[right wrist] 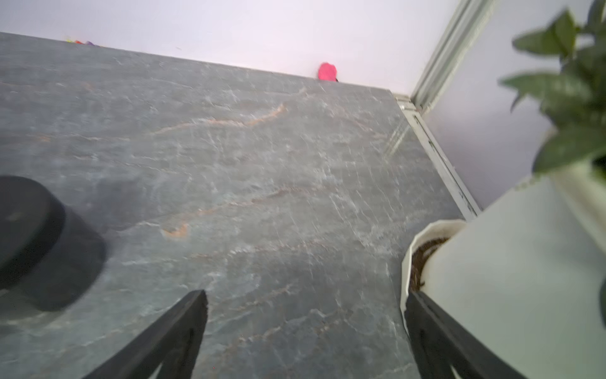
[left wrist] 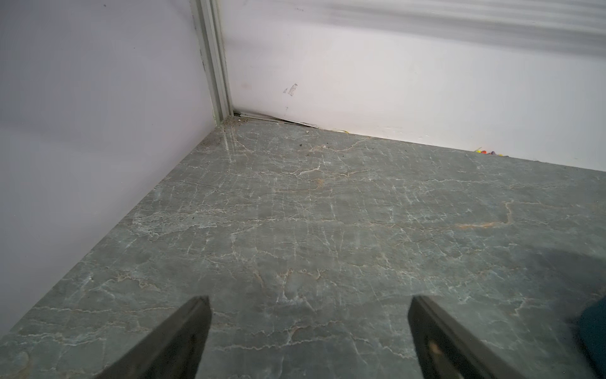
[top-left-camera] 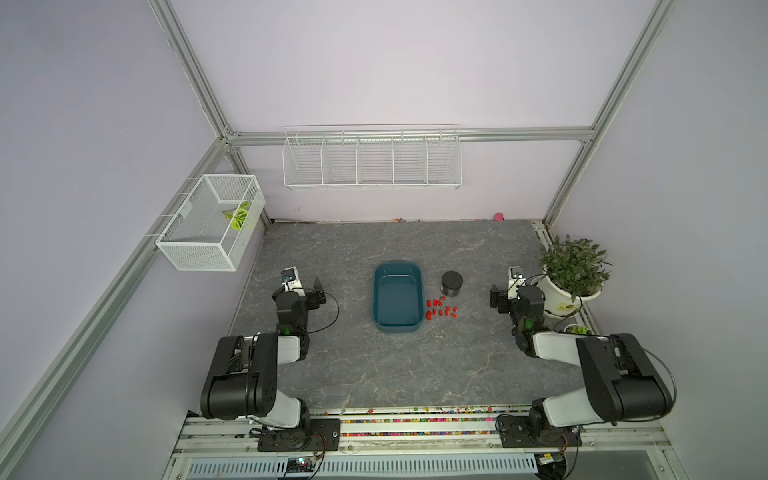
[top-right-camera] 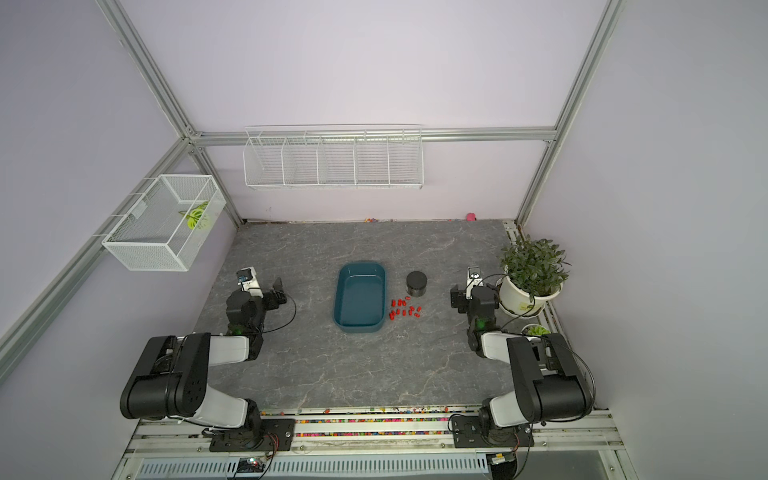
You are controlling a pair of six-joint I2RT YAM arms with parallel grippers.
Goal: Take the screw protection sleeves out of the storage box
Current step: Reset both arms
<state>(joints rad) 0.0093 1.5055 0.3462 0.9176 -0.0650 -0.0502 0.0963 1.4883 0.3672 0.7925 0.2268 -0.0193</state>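
the job looks finished, or as good as. in both top views the box (top-left-camera: pixel 397 301) (top-right-camera: pixel 360 299) sits a little below the middle of the frame. its smooth inside shows bare, with no red specks on the floor or against the walls that i can make out. the sleeves (top-left-camera: pixel 440 308) (top-right-camera: pixel 404 308) lie in a loose red scatter on the table (top-left-camera: pixel 374 365), just right of the box's lower half in the frame. some are close to its wall, but none are inside. the black can (top-left-camera: pixel 451 284) stands just above that scatter, apart from it.

neither arm is on anything. the left gripper (left wrist: pixel 308 301) is at the left of the frame, well apart from the box. its jaws are spread wide over bare table with nothing between them. the right gripper (right wrist: pixel 305 295) is at the right, beside the potted plant (top-left-camera: pixel 573 266), also spread wide and empty.

by my reckoning nothing is left to pull out. at most the box's lower corners want a check, where the wall's shadow could hide one tiny sleeve.
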